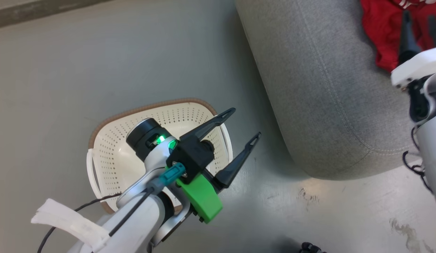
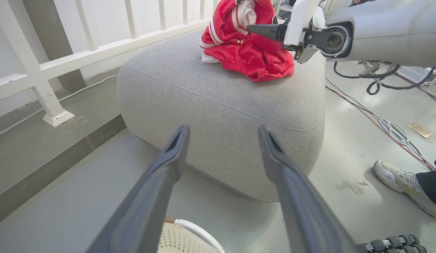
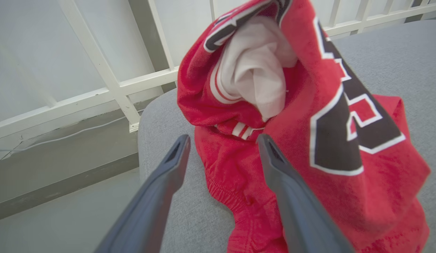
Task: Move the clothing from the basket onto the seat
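Note:
The red clothing [image 1: 379,31] lies bunched on the grey seat [image 1: 320,88], near its far edge. My right gripper [image 1: 419,17] is open just over the pile. In the right wrist view its fingers [image 3: 175,165] straddle the near folds of the clothing [image 3: 309,123] without pinching them. The cream basket [image 1: 109,147] stands on the floor left of the seat, and the part of its inside that shows is bare. My left gripper [image 1: 246,123] hangs open above the basket's right rim, pointing at the seat [image 2: 221,98], with nothing between its fingers.
A white railing [image 2: 38,70] runs behind the seat on a raised step. Cables [image 2: 390,126] trail across the floor right of the seat, and a person's shoe [image 2: 404,182] stands there. The basket's rim [image 2: 193,226] sits far below my left gripper.

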Tool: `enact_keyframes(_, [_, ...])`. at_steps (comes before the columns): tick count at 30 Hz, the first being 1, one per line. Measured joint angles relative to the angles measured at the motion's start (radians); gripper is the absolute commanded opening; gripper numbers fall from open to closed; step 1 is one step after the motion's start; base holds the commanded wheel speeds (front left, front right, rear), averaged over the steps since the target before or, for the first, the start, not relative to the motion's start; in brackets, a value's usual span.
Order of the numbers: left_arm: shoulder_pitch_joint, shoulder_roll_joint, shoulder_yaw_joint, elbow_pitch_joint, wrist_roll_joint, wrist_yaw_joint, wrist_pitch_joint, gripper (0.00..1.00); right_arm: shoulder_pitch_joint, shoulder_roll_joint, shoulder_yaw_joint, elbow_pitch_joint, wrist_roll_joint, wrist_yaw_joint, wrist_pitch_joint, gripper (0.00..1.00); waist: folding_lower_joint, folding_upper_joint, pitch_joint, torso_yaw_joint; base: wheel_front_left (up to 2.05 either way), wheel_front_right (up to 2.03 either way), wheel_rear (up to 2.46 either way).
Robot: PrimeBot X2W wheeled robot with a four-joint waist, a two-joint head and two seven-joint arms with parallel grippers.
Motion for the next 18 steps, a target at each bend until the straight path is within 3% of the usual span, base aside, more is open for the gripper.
enact_keyframes(9, [0.044,-0.015,0.046,0.039,-0.019,0.037,-0.049,1.00,0.078,0.029,0.016,-0.136,-0.046,0.009,-0.002,1.00,0.0000,0.0000,-0.065,0.010,0.00,0.00,0.00])
enact_keyframes(18, [0.098,-0.017,0.131,0.086,-0.030,0.115,-0.113,1.00,0.189,0.065,0.033,-0.286,-0.083,0.016,-0.003,1.00,0.0000,0.0000,-0.123,0.068,0.00,0.00,0.00])
